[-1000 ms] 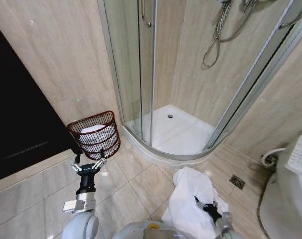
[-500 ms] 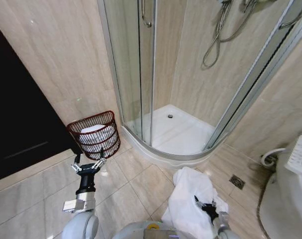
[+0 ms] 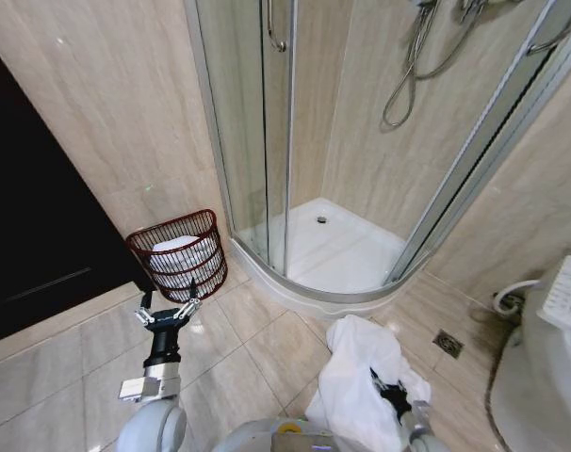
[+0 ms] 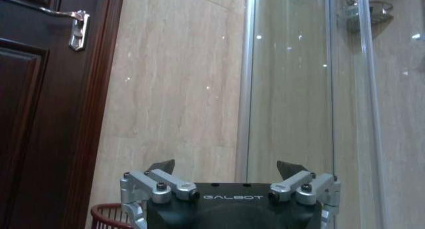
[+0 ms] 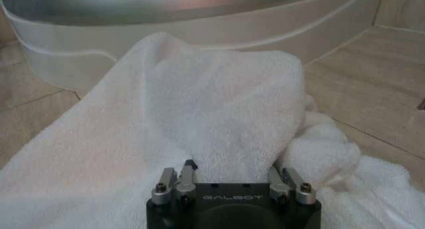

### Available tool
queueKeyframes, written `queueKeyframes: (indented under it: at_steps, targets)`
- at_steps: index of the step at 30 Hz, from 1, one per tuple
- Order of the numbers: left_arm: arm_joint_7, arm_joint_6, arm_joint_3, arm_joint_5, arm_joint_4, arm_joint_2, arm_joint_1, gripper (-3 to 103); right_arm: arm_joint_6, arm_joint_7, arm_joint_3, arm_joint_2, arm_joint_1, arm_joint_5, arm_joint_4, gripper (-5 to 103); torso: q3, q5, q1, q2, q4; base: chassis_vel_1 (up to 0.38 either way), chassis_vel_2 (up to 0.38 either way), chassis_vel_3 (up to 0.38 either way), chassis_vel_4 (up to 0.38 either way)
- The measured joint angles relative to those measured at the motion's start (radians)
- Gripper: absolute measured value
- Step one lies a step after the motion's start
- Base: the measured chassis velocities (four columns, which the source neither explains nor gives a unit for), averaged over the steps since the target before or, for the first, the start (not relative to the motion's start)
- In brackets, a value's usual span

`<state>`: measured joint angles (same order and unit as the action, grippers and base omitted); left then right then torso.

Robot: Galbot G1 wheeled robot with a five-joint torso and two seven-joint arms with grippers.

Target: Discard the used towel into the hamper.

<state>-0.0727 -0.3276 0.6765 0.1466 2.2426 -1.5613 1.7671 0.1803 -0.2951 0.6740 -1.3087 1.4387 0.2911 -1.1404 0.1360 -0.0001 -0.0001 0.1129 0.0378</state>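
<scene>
As the right gripper [image 5: 229, 175] sinks a little deeper into the white towel [image 3: 361, 372] heaped on the floor by the shower, its fingers straddle a fold; they are closing. The left gripper [image 3: 166, 309] has not moved, fingers wide open and empty, just short of the hamper [image 3: 180, 254] against the wall. Pickup looks imminent.
</scene>
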Motion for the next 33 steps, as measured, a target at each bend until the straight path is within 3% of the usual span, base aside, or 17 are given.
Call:
queueKeyframes:
  at_steps: [6, 10, 17, 25, 33]
  targets:
    - [-0.001, -0.001, 0.000, 0.000, 0.002, 0.000, -0.002, 100, 0.009, 0.006, -0.006, 0.000, -0.002, 0.007, 0.008, 30, 0.000, 0.0001, 0.000, 0.000, 0.0000, 0.000, 0.000, 0.000, 0.000]
    - [-0.001, -0.001, -0.001, 0.000, 0.002, -0.001, -0.002, 100, 0.012, 0.021, -0.006, -0.008, -0.006, 0.009, 0.007, 25, 0.000, 0.0003, 0.000, 0.000, 0.0000, 0.000, 0.000, 0.000, 0.000]
    - [-0.001, -0.001, -0.003, 0.004, 0.009, -0.001, -0.001, 100, 0.051, 0.080, -0.018, -0.015, 0.009, 0.037, -0.055, 25, 0.000, 0.0008, 0.000, 0.000, 0.0001, 0.000, 0.000, 0.000, 0.000]
    - [-0.001, 0.000, -0.004, 0.005, 0.009, -0.002, -0.001, 100, 0.178, 0.201, -0.018, -0.015, 0.096, 0.054, -0.281, 24, 0.000, 0.0001, 0.000, 0.000, 0.0000, 0.000, 0.000, 0.000, 0.000]
    - [-0.001, 0.001, -0.004, 0.004, 0.010, -0.004, -0.003, 100, 0.211, 0.253, 0.053, -0.036, 0.146, 0.014, -0.489, 24, 0.000, 0.0000, 0.000, 0.000, 0.0000, 0.000, 0.000, 0.000, 0.000]
